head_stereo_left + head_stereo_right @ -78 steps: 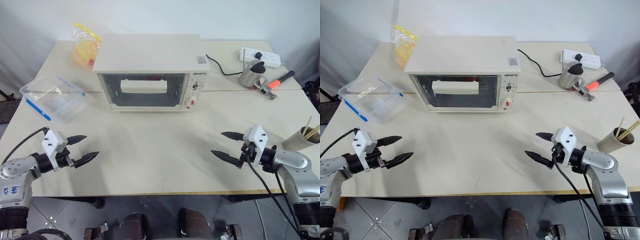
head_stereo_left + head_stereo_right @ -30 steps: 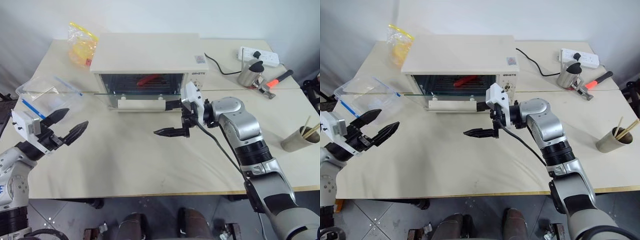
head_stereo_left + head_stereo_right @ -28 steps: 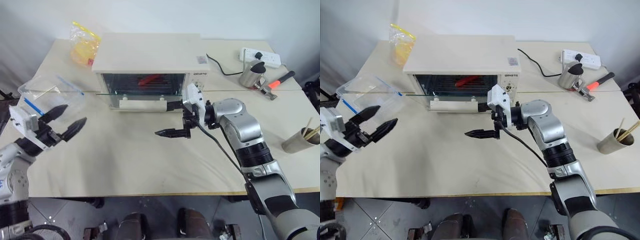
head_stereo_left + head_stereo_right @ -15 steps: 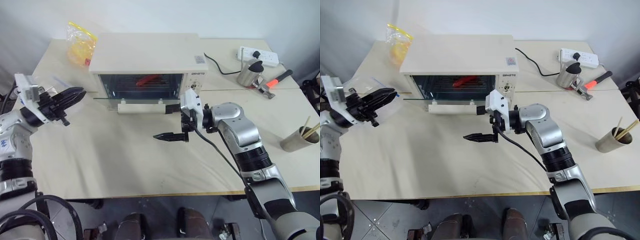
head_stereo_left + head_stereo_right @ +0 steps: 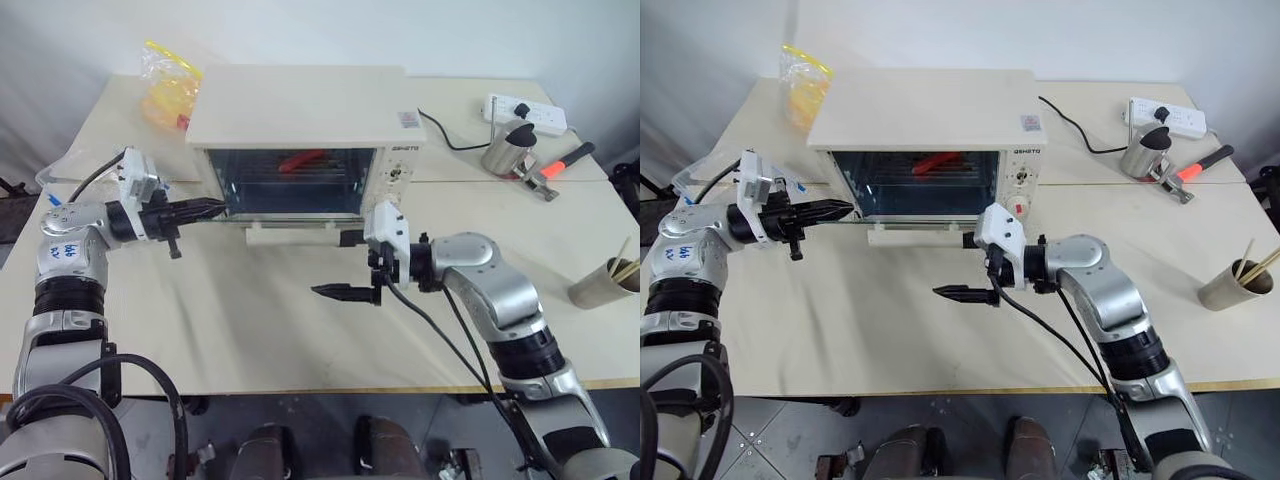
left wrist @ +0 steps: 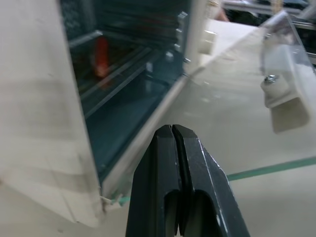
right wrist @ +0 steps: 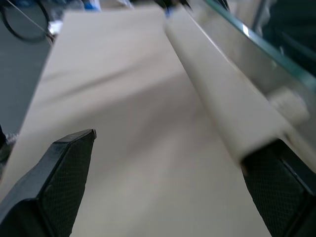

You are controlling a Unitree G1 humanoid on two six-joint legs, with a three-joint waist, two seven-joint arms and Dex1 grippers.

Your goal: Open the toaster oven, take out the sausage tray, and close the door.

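A pale cream table (image 5: pixel 250 330) stands against a white wall, and the toaster oven (image 5: pixel 305 135) sits at the middle of its far half. The door (image 5: pixel 915 225) is swung partway down, its glass pane slanting up from the hinge in front of the oven's open mouth with the cream bar handle (image 5: pixel 295 233) along its front edge. Inside the oven, a red sausage (image 5: pixel 300 160) lies on the sausage tray (image 5: pixel 925 172), which sits on the wire rack; the tray itself is hard to make out through the dark cavity.

The left gripper (image 5: pixel 208 209) points level toward the oven's left front corner, its two black fingers pressed together and holding nothing, the tips just beside the left edge of the partly lowered door. The right gripper (image 5: pixel 345 265) is in front of the oven, with its fingers spread wide: one finger is near the right end of the handle, the other well out over the bare table.

Left of the oven lie a clear plastic container (image 5: pixel 700 175) and, farther back, a yellow plastic bag (image 5: pixel 172 85). Right of the oven are a white power strip (image 5: pixel 525 112), a metal jug (image 5: pixel 505 148), and an orange-handled hammer (image 5: pixel 560 165). A paper cup with sticks (image 5: pixel 605 280) stands farther right, near the table's edge.
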